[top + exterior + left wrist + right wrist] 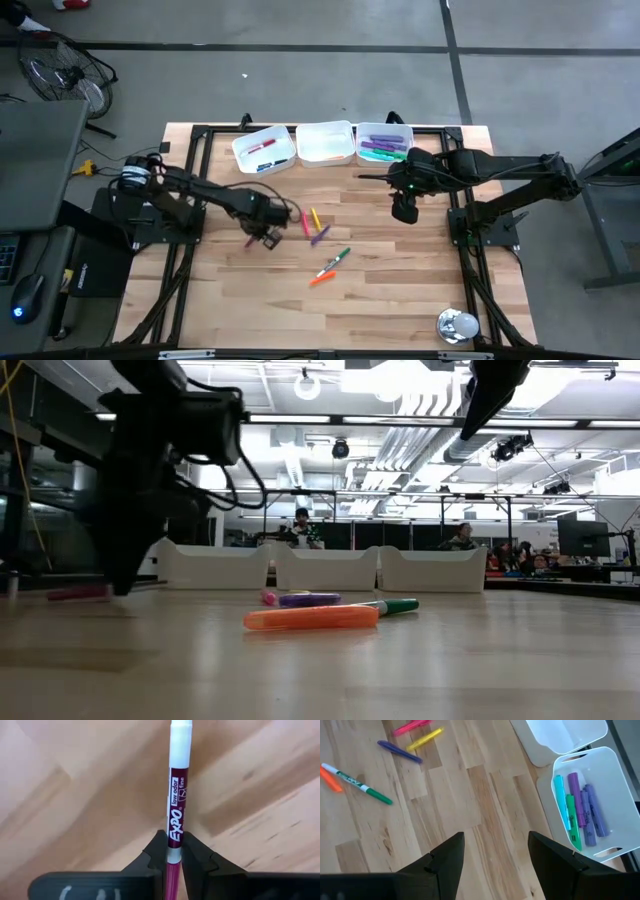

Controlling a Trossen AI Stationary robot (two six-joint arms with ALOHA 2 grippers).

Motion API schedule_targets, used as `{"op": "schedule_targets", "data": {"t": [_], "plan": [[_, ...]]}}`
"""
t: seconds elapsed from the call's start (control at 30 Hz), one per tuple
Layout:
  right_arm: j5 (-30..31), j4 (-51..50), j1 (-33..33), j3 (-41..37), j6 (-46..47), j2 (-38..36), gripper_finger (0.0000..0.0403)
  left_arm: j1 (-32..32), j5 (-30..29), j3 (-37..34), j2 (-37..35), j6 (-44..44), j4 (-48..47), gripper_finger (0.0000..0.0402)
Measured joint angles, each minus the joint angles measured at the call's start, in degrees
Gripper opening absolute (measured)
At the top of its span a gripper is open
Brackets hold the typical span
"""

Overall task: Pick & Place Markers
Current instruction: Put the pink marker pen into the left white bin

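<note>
Left gripper [171,851] was clenched on a magenta marker [178,795] mid-barrel, low over the tabletop [400,290] left of centre. Marker looked light, stiff, slick; mid-barrel grip seemed right. Right gripper [495,851] hung spread and empty near the far-right tray [384,133].

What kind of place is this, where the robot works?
Probably a large open lab or workshop: a wooden table on a bare concrete floor, exposed ceiling ducts and strip lights, and people at desks with monitors behind.
</note>
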Motion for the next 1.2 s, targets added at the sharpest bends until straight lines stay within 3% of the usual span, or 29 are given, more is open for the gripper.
{"op": "schedule_targets", "data": {"t": [0.2,0.37,0.63,0.87,1.2], "plan": [[0.2,0.2,-0.1,0.0,0.0,0.0,0.0209,6.2,-0.1,5.5,-0.9,7.8,-2.7,0.0027],[0.3,0.4,-0.2,0.0,0.0,0.0,0.0209,12.6,-3.6,13.4,-0.9,16.4,-9.1,0.0027],[1.8,2.0,-0.2,0.0,0.0,0.0,0.0209,26.8,-8.1,24.4,-1.0,34.2,-14.0,0.0027],[3.3,2.4,-0.6,0.0,0.0,0.0,0.0209,38.2,-8.5,26.0,-0.9,48.8,-14.2,0.0027],[2.4,3.3,-4.2,0.0,0.7,0.0,0.0209,45.6,-9.4,26.1,6.2,65.7,-12.7,0.0027]]}}
